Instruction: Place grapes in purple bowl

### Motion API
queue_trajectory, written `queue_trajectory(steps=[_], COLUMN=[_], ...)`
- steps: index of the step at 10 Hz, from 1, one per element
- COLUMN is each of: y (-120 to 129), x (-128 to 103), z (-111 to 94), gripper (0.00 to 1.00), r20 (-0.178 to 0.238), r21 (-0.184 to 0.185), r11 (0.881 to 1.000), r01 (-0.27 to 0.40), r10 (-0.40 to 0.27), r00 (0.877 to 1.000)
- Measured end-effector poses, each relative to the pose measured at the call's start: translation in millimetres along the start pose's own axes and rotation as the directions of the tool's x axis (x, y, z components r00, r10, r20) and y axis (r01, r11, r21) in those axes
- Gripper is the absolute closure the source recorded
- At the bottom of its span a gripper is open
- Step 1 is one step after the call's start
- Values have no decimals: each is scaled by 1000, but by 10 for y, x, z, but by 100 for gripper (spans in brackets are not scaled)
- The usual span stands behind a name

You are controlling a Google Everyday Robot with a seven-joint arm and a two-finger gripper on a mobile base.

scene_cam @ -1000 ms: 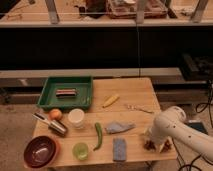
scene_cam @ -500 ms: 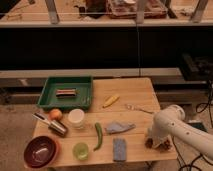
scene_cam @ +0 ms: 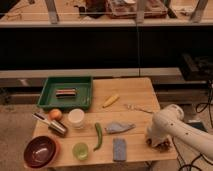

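Observation:
The purple bowl [scene_cam: 41,151], wide and dark maroon, sits at the table's front left corner. A small dark bumpy patch that looks like the grapes [scene_cam: 162,145] shows at the front right edge of the table, mostly hidden under my arm. My gripper [scene_cam: 156,141] is down at that spot, at the end of the white arm [scene_cam: 172,127] that reaches in from the right. It is far from the bowl, across the table's whole width.
On the wooden table [scene_cam: 131,90] are a green tray [scene_cam: 66,92], an orange [scene_cam: 55,114], a white cup [scene_cam: 76,118], a green cup [scene_cam: 80,150], a metal can [scene_cam: 54,125], a green chili [scene_cam: 98,136], a blue sponge [scene_cam: 119,149], a grey packet [scene_cam: 119,127], a yellow item [scene_cam: 111,100] and a fork [scene_cam: 139,108].
The arm has shifted slightly left and lower over the table's front right corner. Nothing else on the table has moved.

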Motion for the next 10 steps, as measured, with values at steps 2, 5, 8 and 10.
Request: queue_trajectory(steps=[2,5,8,10], y=[11,-6,-142,-416], x=[-113,-400,-769,-1203], z=[-143,-772,-1484,-1847], gripper=[100,100,100,100], r20=[-18,-71,-131,-147], r21=[21,77,102,107], r11=[999,985,952,907], r01=[37,151,288,407], r10=[-37,-146,-275,-390], r00=[999,987,953,909])
